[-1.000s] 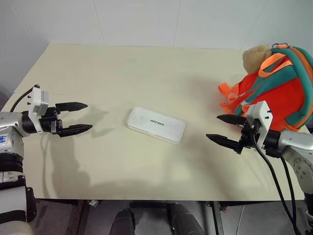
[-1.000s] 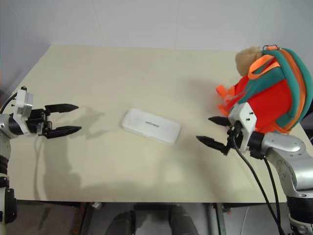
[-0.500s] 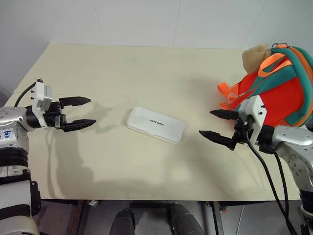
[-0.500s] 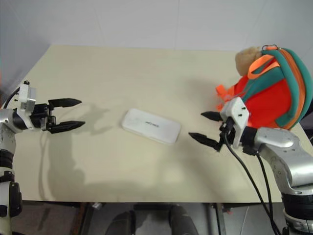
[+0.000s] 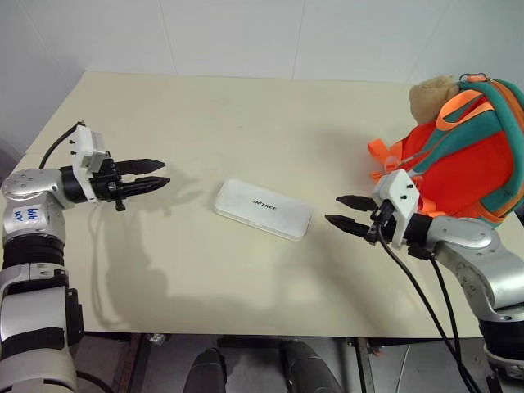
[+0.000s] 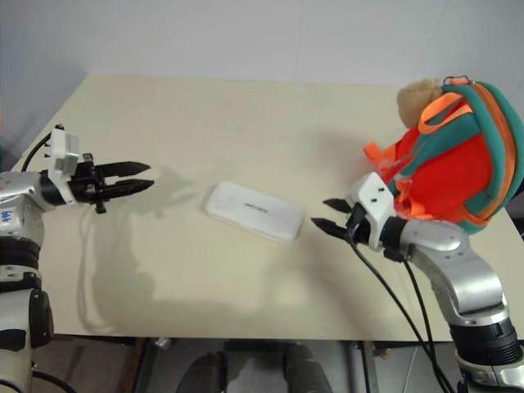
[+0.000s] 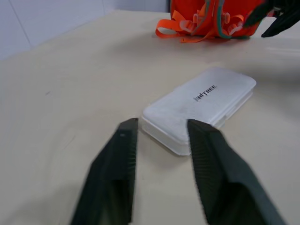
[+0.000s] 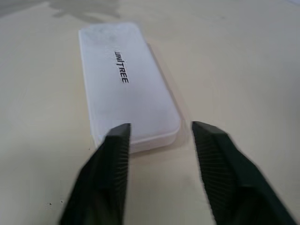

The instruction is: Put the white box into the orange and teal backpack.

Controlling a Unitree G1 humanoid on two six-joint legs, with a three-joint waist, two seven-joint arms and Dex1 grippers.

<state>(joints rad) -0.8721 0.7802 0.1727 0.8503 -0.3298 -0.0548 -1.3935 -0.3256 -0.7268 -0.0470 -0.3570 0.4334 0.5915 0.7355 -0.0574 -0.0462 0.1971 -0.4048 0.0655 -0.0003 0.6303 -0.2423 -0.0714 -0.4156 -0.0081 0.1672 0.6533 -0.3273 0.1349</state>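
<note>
Centrally on a pale cream table (image 5: 246,115), the white box (image 5: 263,209) lay flat with its dark lettering facing up, angled from upper left to lower right in the head views. White tiled walls (image 5: 246,33) closed off the top of the frame, meeting the tabletop's far edge, and soft shadows fell across the matte surface near each arm. At middle left, the left gripper (image 5: 158,174) pointed toward the box from well apart, its black fingers narrowly parted with nothing between them. At right of centre, the right gripper (image 5: 342,211) aimed at the box's near end from just beside it, fingers likewise slightly apart and holding nothing. The orange and teal backpack (image 5: 463,151) sat at the table's right edge in the upper right, straps trailing, a tan plush toy (image 5: 431,92) showing at its top.
</note>
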